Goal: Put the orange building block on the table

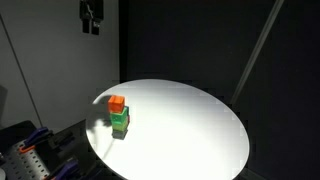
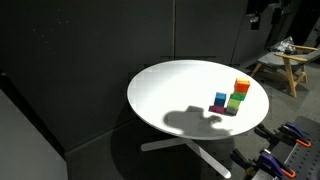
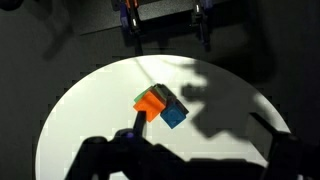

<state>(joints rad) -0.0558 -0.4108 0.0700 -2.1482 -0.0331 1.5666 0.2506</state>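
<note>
The orange block (image 1: 116, 102) sits on top of a short stack of green blocks (image 1: 120, 123), not on the tabletop itself. In both exterior views it is the highest piece of the stack, and its edges sit slightly turned against the green ones below. The stack stands near the rim of the round white table (image 1: 190, 125), well away from the middle.

In an exterior view, a blue block (image 2: 220, 100) rests on a dark pink one just beside the stack. From the wrist view, looking down, the orange block (image 3: 151, 102) covers most of the green, and the blue block (image 3: 174, 116) lies against its side.

The gripper (image 1: 91, 17) hangs high above the table, well apart from the blocks. Its jaws are released and spread wide, with nothing between them. Its dark outline fills the lower edge of the wrist view.

A broad shadow (image 2: 190, 120) falls across the tabletop near the blocks. Dark walls (image 2: 80, 60) surround the table. Tools with blue and orange handles (image 2: 285, 135) lie low beside the table, and a wooden chair (image 2: 285, 62) stands farther back.
</note>
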